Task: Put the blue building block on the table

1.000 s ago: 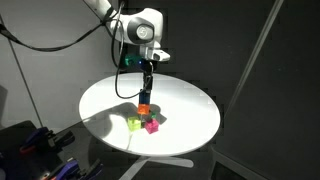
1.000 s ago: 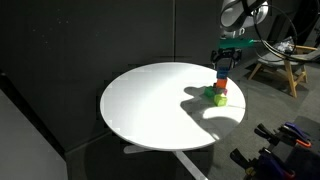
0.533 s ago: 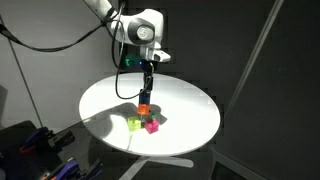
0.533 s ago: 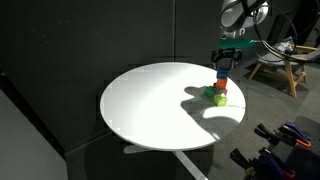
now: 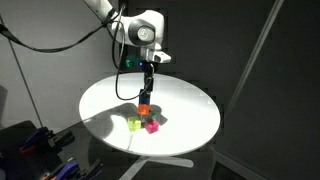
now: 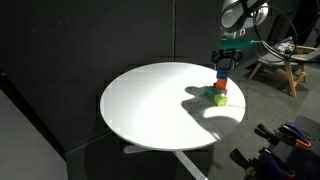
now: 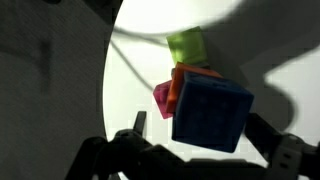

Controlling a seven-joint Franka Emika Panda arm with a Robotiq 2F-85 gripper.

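Hanging over a round white surface [image 6: 150, 105], the Panda arm [image 5: 140, 28] points its gripper [image 5: 146, 97] straight down onto a small cluster of coloured blocks near the rim. The blue block [image 7: 210, 112] is the topmost piece, directly over the orange block [image 6: 221, 86] and between the gripper's two dark fingers [image 7: 135, 135], which frame it on either side in the wrist view. That view shows the blue block tilted and filling the middle of the frame. The fingers are open and not pressing on it, and it rests on the orange block. The green block [image 6: 217, 97] lies on the surface beside the orange one, and a pink block [image 5: 152, 126] sits on the surface touching or just beside the pair. In the wrist view all four bunch together, with green farthest from the gripper. The arm and blocks throw dark shadows across the brightly lit surface, which stands on a white base [image 5: 150, 162]. Black walls [image 6: 100, 40] close in the room. A wooden armchair [image 6: 280, 62] stands beyond the arm in an exterior view, and black cables [image 5: 50, 42] trail from the arm toward the upper corner in an exterior view.
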